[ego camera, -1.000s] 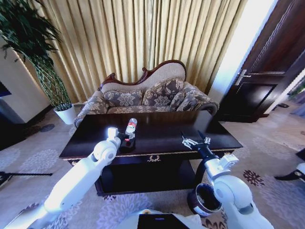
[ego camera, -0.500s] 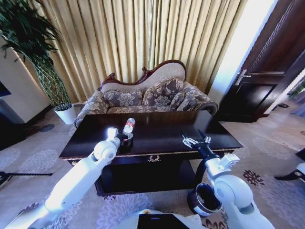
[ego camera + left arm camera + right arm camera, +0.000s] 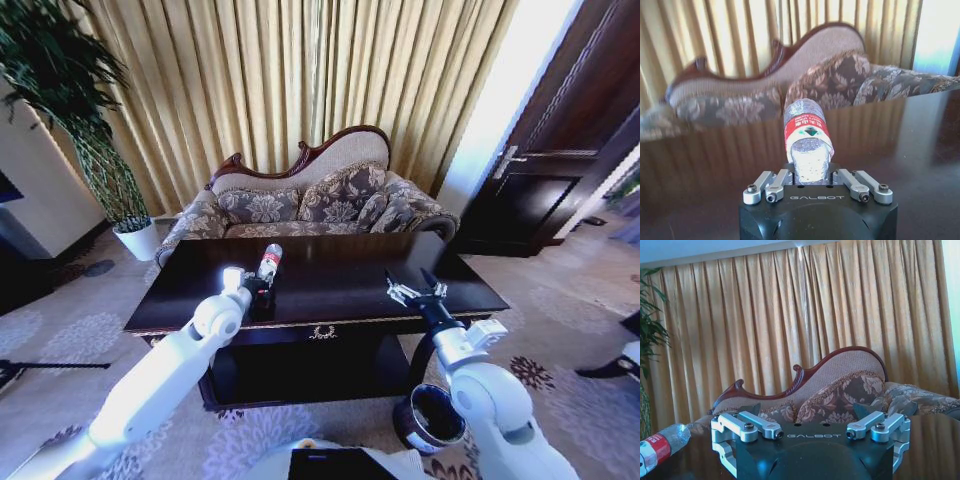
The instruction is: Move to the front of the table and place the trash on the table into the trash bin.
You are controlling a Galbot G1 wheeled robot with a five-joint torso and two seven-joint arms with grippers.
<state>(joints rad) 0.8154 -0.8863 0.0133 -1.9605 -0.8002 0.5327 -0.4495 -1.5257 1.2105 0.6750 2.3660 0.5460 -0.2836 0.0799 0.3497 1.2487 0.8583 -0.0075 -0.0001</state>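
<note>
The left hand [image 3: 262, 285] is gripping the clear bottle [image 3: 268, 263] above the dark surface [image 3: 340, 280]. The right hand [image 3: 415, 293] is hovering open over the surface's right side. The trash bin [image 3: 430, 418] is standing on the carpet below, with the sofa [image 3: 310, 205] behind.

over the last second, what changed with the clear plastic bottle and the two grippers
The left gripper, shut on the clear plastic bottle with a red label, lifted it slightly and tilted it toward the floral sofa. The open right gripper edged slightly right over the dark glossy table. The brown trash bin stayed put.
</note>
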